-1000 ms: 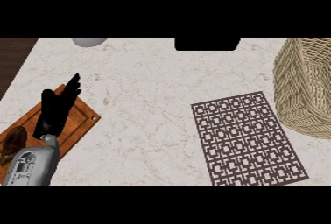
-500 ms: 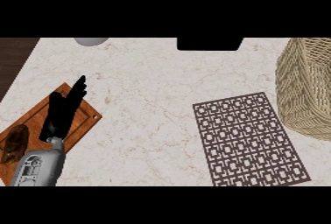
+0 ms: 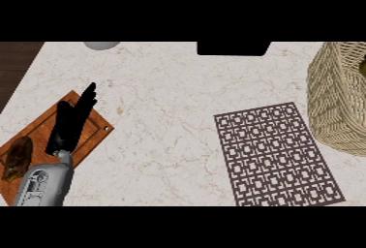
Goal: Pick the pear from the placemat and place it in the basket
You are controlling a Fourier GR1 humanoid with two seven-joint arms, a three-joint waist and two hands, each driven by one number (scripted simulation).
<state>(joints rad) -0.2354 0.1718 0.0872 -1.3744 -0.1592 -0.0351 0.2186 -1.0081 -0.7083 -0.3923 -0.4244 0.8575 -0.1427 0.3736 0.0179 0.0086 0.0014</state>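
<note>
Wicker basket is being shown at the right edge, cut off by the frame, with its near side just beside the far right corner of the brown lattice placemat. No pear is being seen on the placemat. A small greenish patch is being glimpsed inside the basket at the far right edge. It is being judged as possibly the pear, but that cannot be told for sure.

The left hand is being held released, fingers straight and pointing far, grasping nothing. It is being shown over the wooden cutting board at the near left, well apart from both placemat and basket. Anything at the mat or basket is lying to the right of this hand, across a wide stretch of counter. The right hand is not being shown, though it is being judged the nearer one for any work at that side. The placemat's long axis is being laid near to far, tilted a little so the far end leans left.

The pale marble counter is being seen flat and open between hand and mat. A dark lump is being shown on the board's near left. A grey round thing and a black block are being cut off at the far edge.
</note>
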